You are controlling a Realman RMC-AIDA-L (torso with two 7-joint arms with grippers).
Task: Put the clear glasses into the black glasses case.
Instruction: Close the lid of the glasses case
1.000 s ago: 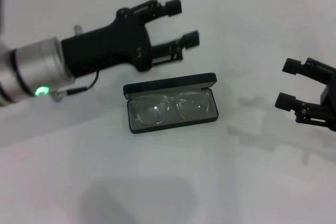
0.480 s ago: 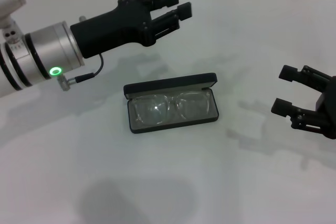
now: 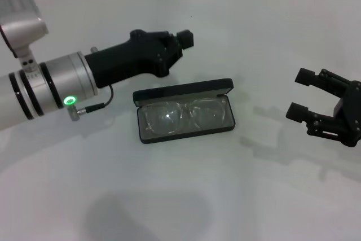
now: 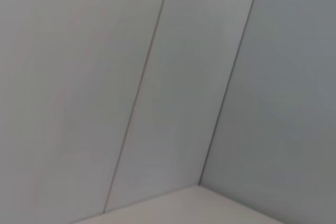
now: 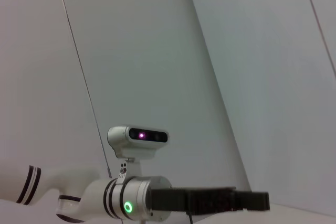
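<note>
Table: I see a white matte tabletop (image 3: 186,196), bare nearest the robot; everything in play sits mid-table or beyond.
Case: black rectangular hard-shell glasses case with rounded corners (image 3: 184,134), mid-table and open. The lid stands up along the far edge, the tray faces the head camera. My read is it's open only until the lid is pressed shut.
Glasses: fully transparent plastic wraparound glasses (image 3: 180,117) lie inside the tray on the grey lining, lenses side by side along the case's length. Nothing touches them. I judge the placement done, only the lid left to close.
Right gripper: black two-finger right gripper (image 3: 307,95) sits to the right of the case, well apart, holding nothing. Its fingers are spread with a clear gap. I'd call it pulled aside so the case stays clear.
Left gripper: black left gripper (image 3: 181,40) on the silver-and-black arm hangs above the table just beyond the lid's left end, off the case. Its fingers are nearly together. The right wrist view shows it side-on as a flat black bar (image 5: 247,200), no gap readable there.
Wall: pale tiled wall (image 4: 157,77) at the back; the left wrist camera sees only that and a corner of the tabletop, so it's aimed away from the work.
</note>
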